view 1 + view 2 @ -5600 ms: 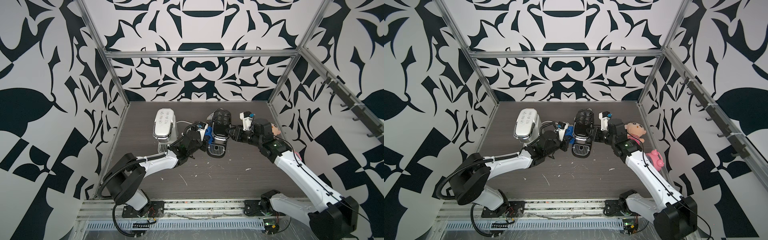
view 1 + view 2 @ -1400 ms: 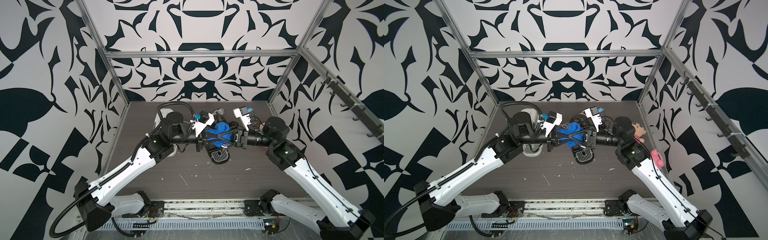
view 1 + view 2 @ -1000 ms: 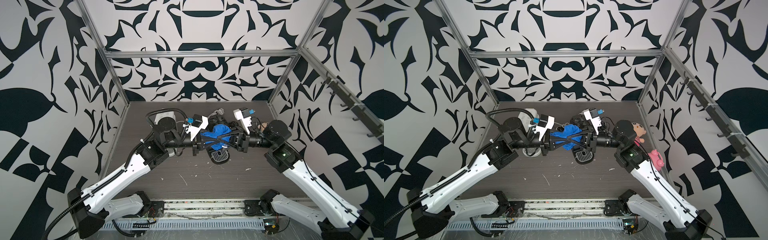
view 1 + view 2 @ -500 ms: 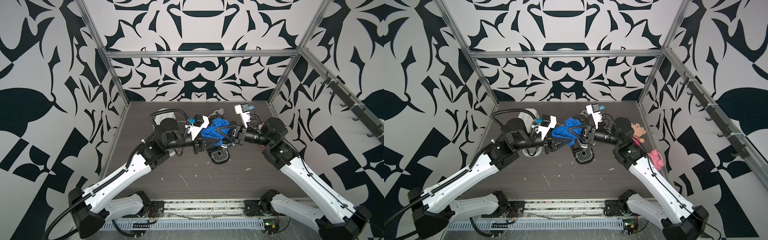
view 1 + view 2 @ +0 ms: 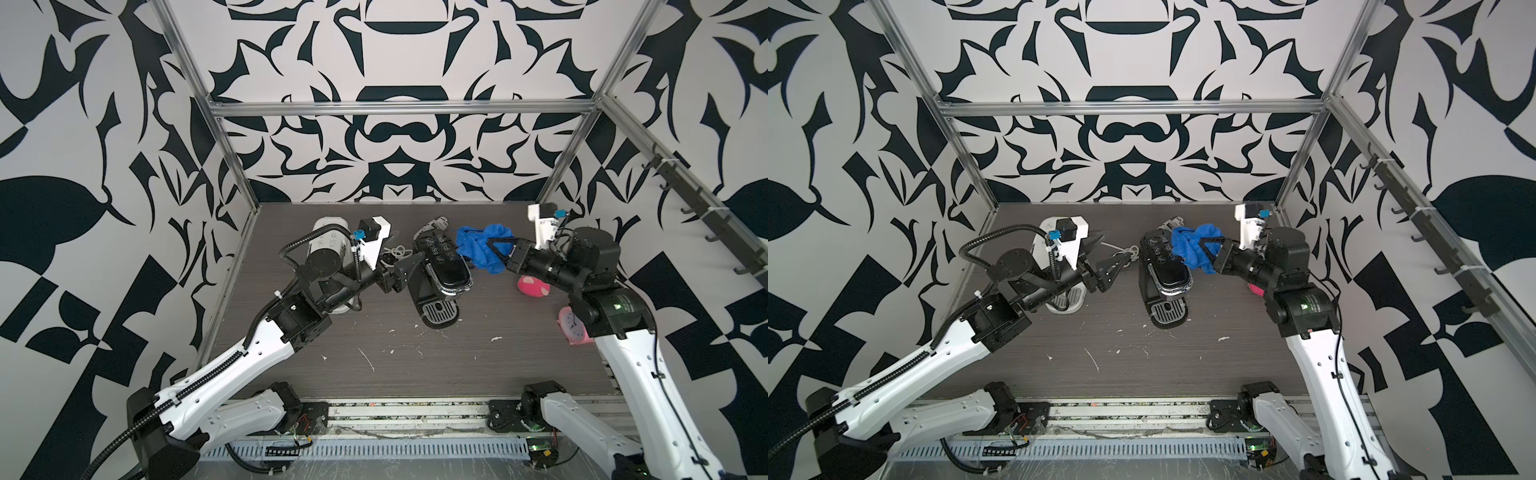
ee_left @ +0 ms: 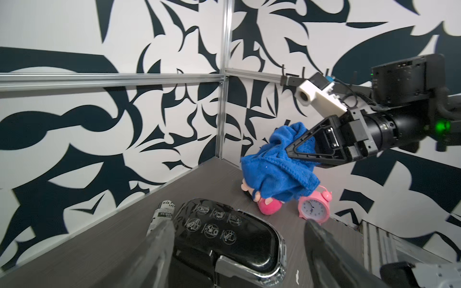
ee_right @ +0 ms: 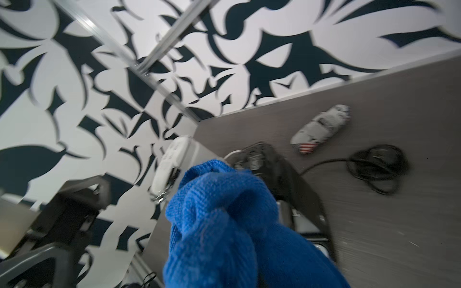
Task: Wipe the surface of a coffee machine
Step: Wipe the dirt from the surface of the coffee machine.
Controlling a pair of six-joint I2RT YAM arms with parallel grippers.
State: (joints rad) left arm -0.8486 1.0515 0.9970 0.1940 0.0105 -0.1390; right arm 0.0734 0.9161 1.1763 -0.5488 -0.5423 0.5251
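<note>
The right gripper is clamped on a bunched blue cloth, which hangs from its tips. Just beneath and in front of it stands the black coffee machine. Across the machine, the left gripper is spread wide and holds nothing.

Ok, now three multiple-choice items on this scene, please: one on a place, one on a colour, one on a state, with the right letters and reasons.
1. Where is the pink alarm clock?
A) hanging on a wall
B) inside a box
C) on the table, beside the pink plush toy

2. What colour is the cloth in the right tool?
A) red
B) blue
C) yellow

3. How is the left tool?
A) open, holding nothing
B) shut on the cloth
C) shut on the clock

Answers: 1 C, the left wrist view shows both together; 2 B, both top views show it blue; 3 A, its fingers stand apart.
</note>
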